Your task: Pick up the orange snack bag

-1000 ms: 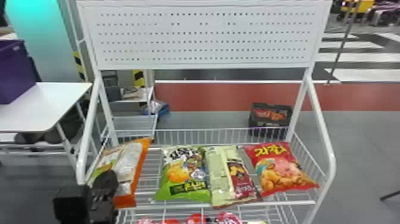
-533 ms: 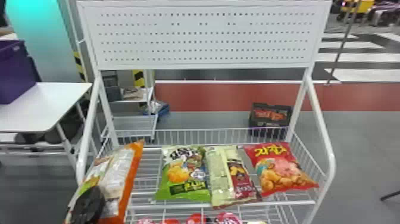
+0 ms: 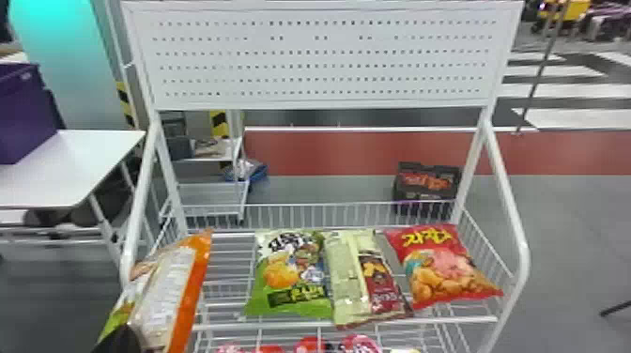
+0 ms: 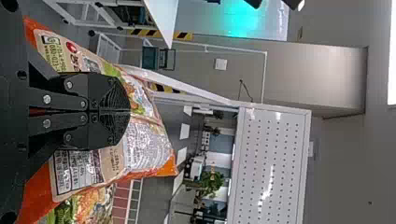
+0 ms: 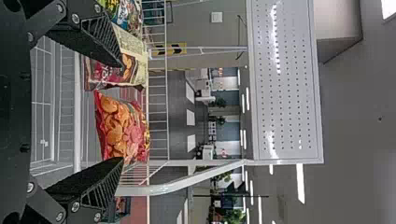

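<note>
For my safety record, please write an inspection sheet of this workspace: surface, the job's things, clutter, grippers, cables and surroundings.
Surface: white wire shelf, with a pegboard above.
Job's things: orange bag tilted at the shelf's left side, in the left gripper.
Clutter: green bag, cream bag and red bag in a row on the shelf; red packs on the level below.
Grippers: left shut on the orange bag; right open, before the shelf.
Cables: nothing seen at the shelf; a thin dark line on the wall may be a cord.
Surroundings: white table with purple box to the left; dark crate behind the shelf.
</note>
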